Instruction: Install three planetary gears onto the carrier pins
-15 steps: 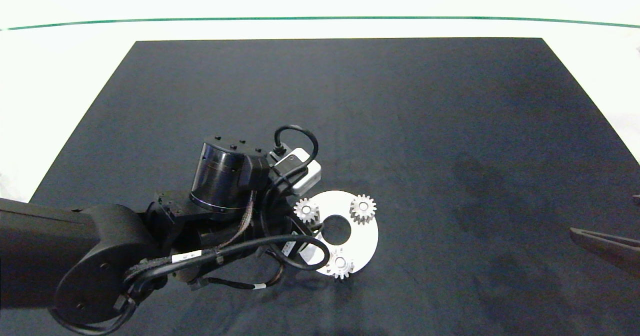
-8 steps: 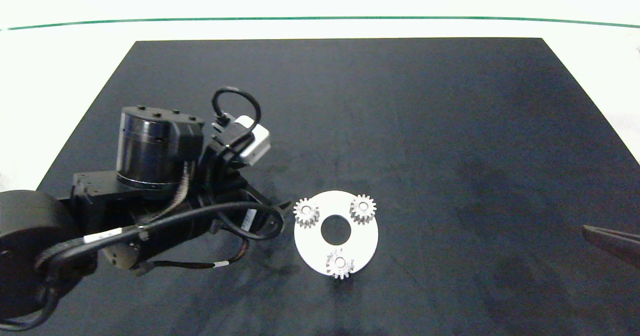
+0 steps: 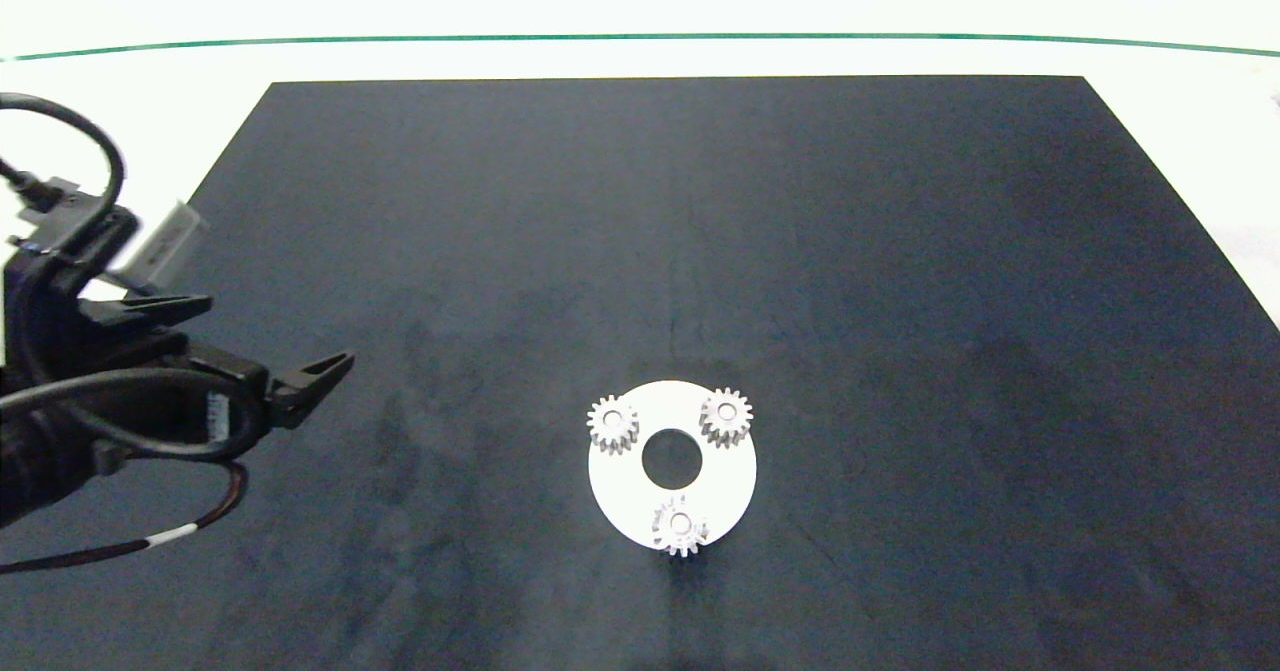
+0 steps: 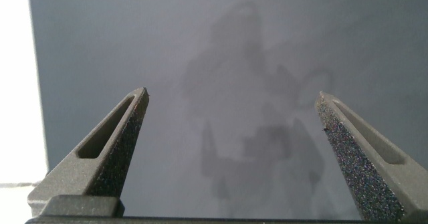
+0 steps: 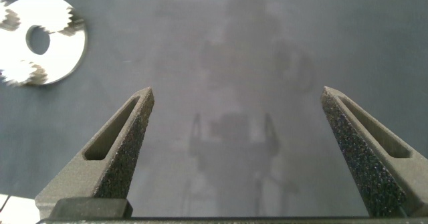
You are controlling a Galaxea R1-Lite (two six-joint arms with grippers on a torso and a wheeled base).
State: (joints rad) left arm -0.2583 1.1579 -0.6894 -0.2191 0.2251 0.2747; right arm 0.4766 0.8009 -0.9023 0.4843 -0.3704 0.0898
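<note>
All three planetary gears (image 3: pixel 671 466) appear seated on the carrier pins of the white disc (image 3: pixel 735 471), well clear of the left gripper (image 4: pixel 232 100) and right gripper (image 5: pixel 236 95), whose fingers are spread and empty, so neither is needed for support.

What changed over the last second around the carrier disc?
The left gripper pulled back from the white disc to the mat's left edge, open and empty. The right gripper left the head view, open. All three planetary gears stayed seated on the pins.
</note>
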